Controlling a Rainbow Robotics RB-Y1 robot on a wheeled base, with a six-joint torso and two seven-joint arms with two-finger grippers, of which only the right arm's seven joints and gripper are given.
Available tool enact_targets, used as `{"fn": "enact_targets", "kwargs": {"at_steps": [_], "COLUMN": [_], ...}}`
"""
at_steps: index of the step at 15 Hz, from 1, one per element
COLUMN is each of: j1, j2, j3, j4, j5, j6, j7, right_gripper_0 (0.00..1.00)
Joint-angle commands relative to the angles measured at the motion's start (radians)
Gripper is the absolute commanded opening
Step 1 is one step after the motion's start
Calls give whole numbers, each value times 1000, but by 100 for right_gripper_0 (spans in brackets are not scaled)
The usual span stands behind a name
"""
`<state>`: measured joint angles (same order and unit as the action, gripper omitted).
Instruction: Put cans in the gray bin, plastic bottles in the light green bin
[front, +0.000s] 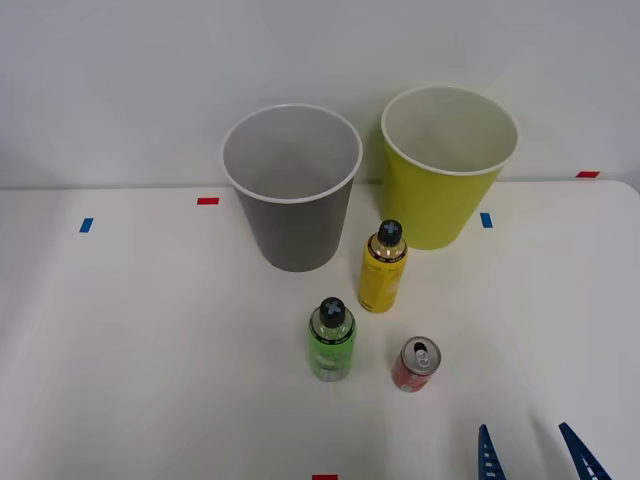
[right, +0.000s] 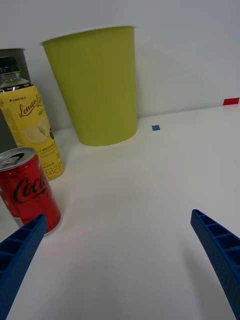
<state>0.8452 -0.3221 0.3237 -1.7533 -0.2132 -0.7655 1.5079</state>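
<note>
We see the right gripper (front: 535, 452) w/ fingers spread apart, empty, low at near right. Red can (front: 416, 364) stands just left of it: light, thin-walled, slick, we'd pinch mid-body. Green bottle (front: 332, 340) and yellow bottle (front: 382, 268) crowd its left/far side; gray bin (front: 292, 187) and light green bin (front: 449, 165) behind. Open room to the right.

The front camera sits high above the white table (front: 150, 350), looking forward and down from well back, toward the wall. The wrist camera sits low near the tabletop, close to the red can (right: 27, 187), facing the light green bin (right: 97, 85) behind it. Both views share the can (front: 416, 364), the yellow bottle (front: 382, 267) and that bin (front: 445, 165).
</note>
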Motion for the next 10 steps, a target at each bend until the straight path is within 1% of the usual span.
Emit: {"fn": "enact_targets", "kwargs": {"at_steps": [1, 10], "j1": [0, 0], "j2": [0, 0], "j3": [0, 0], "j4": [0, 0], "j5": [0, 0], "j6": [0, 0], "j7": [0, 0], "right_gripper_0": [100, 100]}}
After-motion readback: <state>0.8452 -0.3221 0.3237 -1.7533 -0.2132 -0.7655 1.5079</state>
